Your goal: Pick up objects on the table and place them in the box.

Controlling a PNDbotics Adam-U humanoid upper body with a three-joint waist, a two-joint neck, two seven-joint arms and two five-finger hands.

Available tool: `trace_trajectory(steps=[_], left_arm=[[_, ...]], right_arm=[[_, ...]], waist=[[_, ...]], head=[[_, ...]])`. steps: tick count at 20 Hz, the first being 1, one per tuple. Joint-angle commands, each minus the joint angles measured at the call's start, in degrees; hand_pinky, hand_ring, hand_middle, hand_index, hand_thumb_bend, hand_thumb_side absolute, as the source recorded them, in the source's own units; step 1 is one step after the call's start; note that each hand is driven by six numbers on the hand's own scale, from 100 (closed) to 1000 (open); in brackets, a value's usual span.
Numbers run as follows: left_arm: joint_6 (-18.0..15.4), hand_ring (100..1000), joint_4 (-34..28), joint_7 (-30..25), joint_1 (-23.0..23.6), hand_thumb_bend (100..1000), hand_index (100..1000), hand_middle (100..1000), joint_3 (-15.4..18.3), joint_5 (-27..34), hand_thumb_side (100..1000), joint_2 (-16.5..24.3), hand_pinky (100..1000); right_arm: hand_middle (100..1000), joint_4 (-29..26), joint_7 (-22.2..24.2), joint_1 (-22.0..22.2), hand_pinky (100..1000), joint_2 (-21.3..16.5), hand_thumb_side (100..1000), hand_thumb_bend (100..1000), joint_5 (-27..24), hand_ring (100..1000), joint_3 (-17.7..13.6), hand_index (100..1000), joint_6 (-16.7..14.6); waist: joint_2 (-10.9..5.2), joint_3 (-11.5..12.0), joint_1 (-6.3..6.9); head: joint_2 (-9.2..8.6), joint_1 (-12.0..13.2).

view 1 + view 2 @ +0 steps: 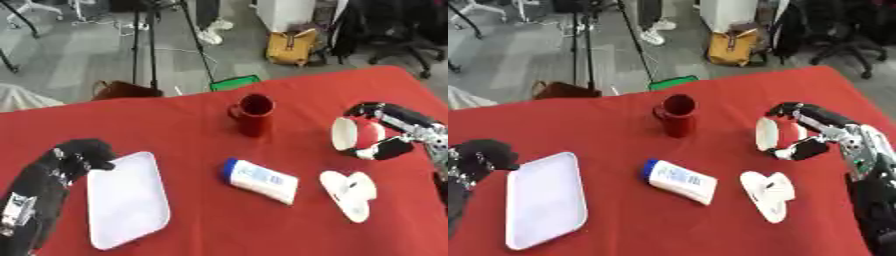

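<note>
White tray [127,200] lies left of the white bottle [260,181] with its blue cap; left hand [80,156] hovers near the tray's far corner with fingers curled; right of the bottle lies a flat white piece [348,193]; beyond it, right hand [802,134] clasps a red and white cup; red mug [253,114] stands behind the bottle on the red table [192,230].

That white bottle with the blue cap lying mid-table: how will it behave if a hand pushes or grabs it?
The white bottle lies on its side on the red cloth, so a push across its length will probably roll it. It looks like smooth plastic, so it may slip in the fingers. Its blue cap appears closed, so spilling seems unlikely.
</note>
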Motion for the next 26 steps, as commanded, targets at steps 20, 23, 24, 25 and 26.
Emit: trace_trajectory(steps=[20, 23, 24, 25, 26], left_arm=[[-0.2, 714, -1.2, -0.4, -0.1, 422, 822, 708, -0.1, 0.0, 996, 1.1, 704], [-0.2, 713, -1.2, -0.5, -0.1, 422, 822, 709, 0.0, 0.0, 997, 1.1, 703], [-0.2, 713, -1.2, -0.5, -0.1, 422, 822, 709, 0.0, 0.0, 997, 1.1, 703], [-0.2, 713, -1.2, -0.5, -0.1, 422, 822, 709, -0.1, 0.0, 997, 1.1, 703], [-0.2, 713, -1.2, -0.5, -0.1, 422, 822, 709, -0.1, 0.0, 997, 1.1, 703]], right_arm=[[876, 6.5, -11.6, -3.9, 833, -2.8, 343, 531, 23.5, 876, -0.8, 893, -9.6], [852, 6.3, -14.6, -4.1, 749, -3.1, 163, 448, 25.8, 814, -2.0, 888, -9.2], [852, 6.2, -15.7, -4.1, 749, -3.1, 163, 448, 26.4, 814, -2.4, 888, -8.7], [801, 6.1, -16.9, -4.1, 640, -3.1, 100, 370, 26.9, 728, -2.7, 880, -8.1], [801, 5.8, -18.4, -4.1, 640, -3.1, 100, 370, 27.2, 728, -3.1, 880, -7.2]], waist=[[-0.8, 0.4, -0.33], [-0.81, 0.4, -0.37], [-0.81, 0.4, -0.38], [-0.82, 0.4, -0.39], [-0.81, 0.3, -0.39]], head=[[-0.17, -0.7], [-0.25, -0.7], [-0.28, -0.7], [-0.3, -0.8], [-0.34, -0.8]])
